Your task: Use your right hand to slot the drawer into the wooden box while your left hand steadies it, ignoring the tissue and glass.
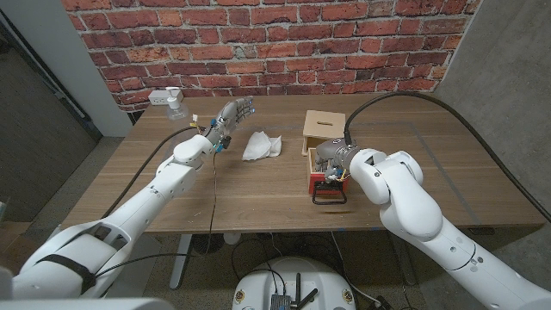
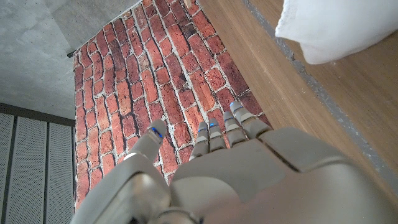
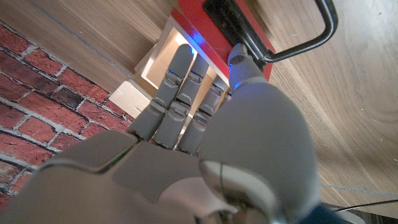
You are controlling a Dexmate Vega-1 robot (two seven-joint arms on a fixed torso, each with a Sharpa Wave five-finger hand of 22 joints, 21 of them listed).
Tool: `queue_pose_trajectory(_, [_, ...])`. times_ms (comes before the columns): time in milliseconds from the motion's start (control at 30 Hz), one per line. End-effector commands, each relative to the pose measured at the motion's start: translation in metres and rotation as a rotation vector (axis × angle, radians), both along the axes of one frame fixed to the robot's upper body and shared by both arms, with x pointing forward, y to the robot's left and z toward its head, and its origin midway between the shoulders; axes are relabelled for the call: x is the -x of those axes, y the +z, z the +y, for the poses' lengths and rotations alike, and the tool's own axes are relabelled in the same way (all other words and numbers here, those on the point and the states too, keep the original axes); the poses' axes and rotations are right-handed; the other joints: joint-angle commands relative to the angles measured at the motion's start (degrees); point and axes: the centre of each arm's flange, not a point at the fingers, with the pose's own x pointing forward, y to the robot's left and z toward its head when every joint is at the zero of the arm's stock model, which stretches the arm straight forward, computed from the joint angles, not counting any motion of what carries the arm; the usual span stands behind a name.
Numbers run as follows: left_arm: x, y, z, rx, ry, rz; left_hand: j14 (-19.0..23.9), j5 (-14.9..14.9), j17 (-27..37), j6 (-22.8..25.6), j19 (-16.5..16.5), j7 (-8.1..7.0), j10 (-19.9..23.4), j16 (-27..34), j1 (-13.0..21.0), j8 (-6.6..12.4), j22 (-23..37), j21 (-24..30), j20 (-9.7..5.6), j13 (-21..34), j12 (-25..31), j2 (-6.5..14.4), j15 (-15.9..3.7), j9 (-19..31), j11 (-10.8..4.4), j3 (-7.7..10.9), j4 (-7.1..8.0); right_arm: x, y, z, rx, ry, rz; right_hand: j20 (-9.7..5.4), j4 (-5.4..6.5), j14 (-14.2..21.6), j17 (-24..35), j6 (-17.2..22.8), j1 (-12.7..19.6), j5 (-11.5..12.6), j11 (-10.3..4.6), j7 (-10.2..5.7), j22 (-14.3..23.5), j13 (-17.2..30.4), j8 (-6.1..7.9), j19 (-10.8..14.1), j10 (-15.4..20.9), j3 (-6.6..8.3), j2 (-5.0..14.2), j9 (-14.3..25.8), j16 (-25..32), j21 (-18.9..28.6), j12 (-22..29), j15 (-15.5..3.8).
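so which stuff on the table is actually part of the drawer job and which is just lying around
Part of the job:
- wooden box
- drawer, red front with black handle
- right hand, at the drawer
- left hand, raised, away from the box

Just lying about:
- tissue
- glass
- white power strip

Free: we saw bare counter (image 1: 430, 172) right of the wooden box (image 1: 324, 129) | Blocked: tissue (image 1: 262, 145) lay between left hand (image 1: 232, 114) and box; glass (image 1: 175, 104) at far-left edge
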Motion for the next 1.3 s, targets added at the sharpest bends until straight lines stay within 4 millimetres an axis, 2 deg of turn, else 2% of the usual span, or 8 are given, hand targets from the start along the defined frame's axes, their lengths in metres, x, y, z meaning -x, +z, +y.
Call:
queue_pose_trajectory(33, [-0.001,0.015,-0.009,-0.066,-0.011,-0.036,0.6,-0.3,0.1,0.8,0.4,-0.05,0.3,0.0,0.6,0.28,0.2,-0.1,-3.69,0.2,0.0,3.8,0.04,0.1,0.0,0.22,-0.45,0.001,0.004,0.0,-0.01,-0.022,-0.002,-7.36,0.67,2.3,1.1,1.4,-0.2,0.4,-0.08,-0.57,0.1,0.3,0.27,-0.6,0.6,1.61,2.06,0.2,0.7,0.8,0.1,-4.35])
queue_pose_trajectory(267, [-0.001,0.026,-0.014,-0.113,-0.024,-0.068,0.7,-0.4,0.1,0.9,0.4,-0.01,0.4,0.0,0.7,0.3,0.2,-0.1,-3.62,0.2,0.0,3.8,0.05,0.1,0.05,0.22,-0.66,0.0,0.008,-0.001,-0.024,-0.045,0.004,-7.34,0.42,2.3,1.4,1.6,-0.8,0.4,-0.05,-0.57,0.0,0.4,0.28,-1.0,0.7,2.78,1.67,0.2,0.7,1.6,0.0,-4.37])
queue_pose_trajectory(600, [-0.002,0.038,-0.024,-0.188,-0.044,-0.103,0.7,-0.4,0.1,1.1,0.5,-0.05,0.5,-0.1,0.9,0.29,0.2,-0.2,-3.58,0.2,0.0,3.8,-0.03,0.1,-0.16,0.19,-1.03,-0.001,0.013,0.0,-0.055,-0.079,0.008,-7.37,0.66,2.3,1.0,1.5,-2.3,0.3,-0.07,-0.4,0.0,0.4,0.21,-1.5,0.5,3.88,1.81,0.2,0.4,2.2,0.0,-4.27])
queue_pose_trajectory(967, [0.0,0.056,-0.036,-0.34,-0.046,-0.191,0.6,-0.5,0.1,1.9,0.3,-0.26,0.5,-0.1,1.2,0.48,0.2,-0.3,-3.62,0.2,-0.1,3.7,-0.19,0.1,-0.13,0.08,-1.44,-0.002,0.015,0.005,-0.067,-0.095,0.001,-7.39,0.53,2.5,1.4,1.7,-2.9,0.3,-0.06,-0.38,-0.1,0.4,0.32,-1.6,0.6,4.55,1.63,0.2,0.6,2.3,0.0,-4.26])
queue_pose_trajectory(1300, [0.002,0.071,-0.045,-0.494,-0.042,-0.277,0.4,-0.5,0.1,3.1,-0.1,-0.65,0.7,-0.1,1.4,0.68,0.2,-0.4,-3.87,0.2,-0.1,3.9,-0.68,0.1,-0.69,-0.08,-1.73,-0.004,0.013,0.011,-0.08,-0.098,-0.003,-7.38,0.57,2.3,1.2,1.7,-3.4,0.3,-0.03,-0.24,-0.1,0.4,0.27,-1.6,0.5,5.13,1.61,0.2,0.4,2.5,0.0,-4.28])
